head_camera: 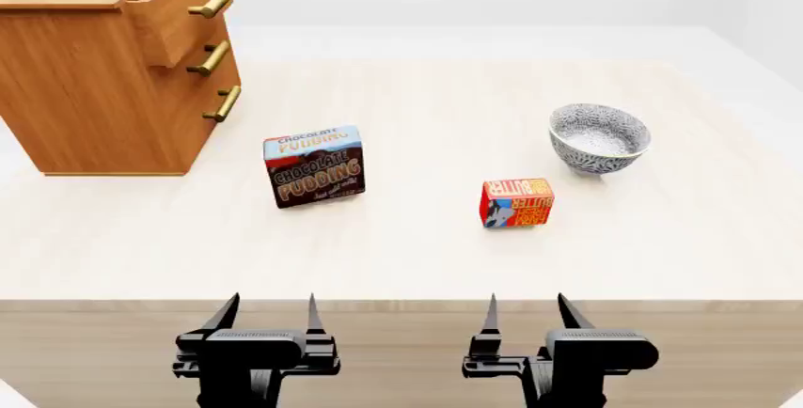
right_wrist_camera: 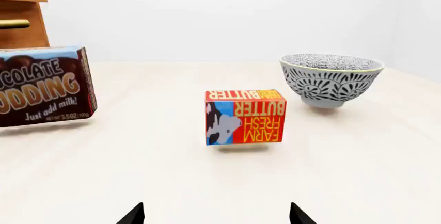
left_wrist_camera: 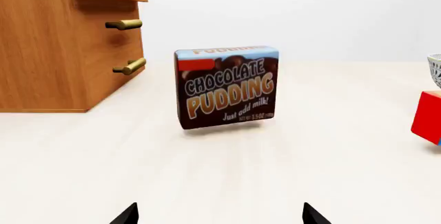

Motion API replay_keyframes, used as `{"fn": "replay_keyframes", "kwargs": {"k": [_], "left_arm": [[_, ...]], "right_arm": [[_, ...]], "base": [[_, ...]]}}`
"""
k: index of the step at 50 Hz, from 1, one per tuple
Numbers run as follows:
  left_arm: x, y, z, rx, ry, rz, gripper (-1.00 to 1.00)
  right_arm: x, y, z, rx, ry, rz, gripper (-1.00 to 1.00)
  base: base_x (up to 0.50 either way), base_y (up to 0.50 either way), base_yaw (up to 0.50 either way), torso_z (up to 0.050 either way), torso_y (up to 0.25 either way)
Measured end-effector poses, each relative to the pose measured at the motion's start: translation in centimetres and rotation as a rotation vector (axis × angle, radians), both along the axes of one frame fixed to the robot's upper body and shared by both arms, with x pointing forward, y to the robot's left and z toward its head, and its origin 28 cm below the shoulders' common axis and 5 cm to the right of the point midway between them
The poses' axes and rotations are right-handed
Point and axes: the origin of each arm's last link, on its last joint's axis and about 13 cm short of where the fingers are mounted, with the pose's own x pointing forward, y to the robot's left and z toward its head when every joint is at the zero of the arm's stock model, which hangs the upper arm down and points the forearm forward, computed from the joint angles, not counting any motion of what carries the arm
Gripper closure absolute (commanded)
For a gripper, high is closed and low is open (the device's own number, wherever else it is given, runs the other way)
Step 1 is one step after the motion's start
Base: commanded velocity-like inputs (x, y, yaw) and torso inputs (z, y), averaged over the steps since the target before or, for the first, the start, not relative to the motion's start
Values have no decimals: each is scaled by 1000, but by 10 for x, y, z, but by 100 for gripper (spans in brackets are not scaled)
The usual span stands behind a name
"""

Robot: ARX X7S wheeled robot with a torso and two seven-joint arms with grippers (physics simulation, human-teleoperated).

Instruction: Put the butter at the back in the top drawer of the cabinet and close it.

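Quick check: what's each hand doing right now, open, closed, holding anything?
Left hand: open, holding nothing, at the table's near edge.
Right hand: open, holding nothing, short of the butter.

Both grippers, left (head_camera: 267,312) and right (head_camera: 526,310), open and low at table edge (head_camera: 401,303); butter (head_camera: 516,202) ahead of right, bowl (head_camera: 599,137) beyond; pudding box (head_camera: 314,165) ahead of left; cabinet (head_camera: 88,88) far-left, top drawer (head_camera: 176,8) ajar.

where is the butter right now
In the head view the butter stands on the table's right half, just in front of and left of the bowl, with the pudding box further to its left.
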Motion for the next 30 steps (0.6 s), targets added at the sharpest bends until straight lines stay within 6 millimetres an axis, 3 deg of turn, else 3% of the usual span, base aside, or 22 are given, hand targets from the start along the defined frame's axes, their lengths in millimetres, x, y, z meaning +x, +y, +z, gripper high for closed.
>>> {"fn": "replay_keyframes", "kwargs": {"k": [21,30], "left_arm": [[0,0,0,-1,-5,-2,-100],[-1,-1,0,7,-14,-10,-100]], "right_arm": [[-1,0,0,-7,-9,2,-100],[-1,0,0,-7,-10,2,-100]], "base": [[0,0,0,0,0],[0,0,0,46,0]]}}
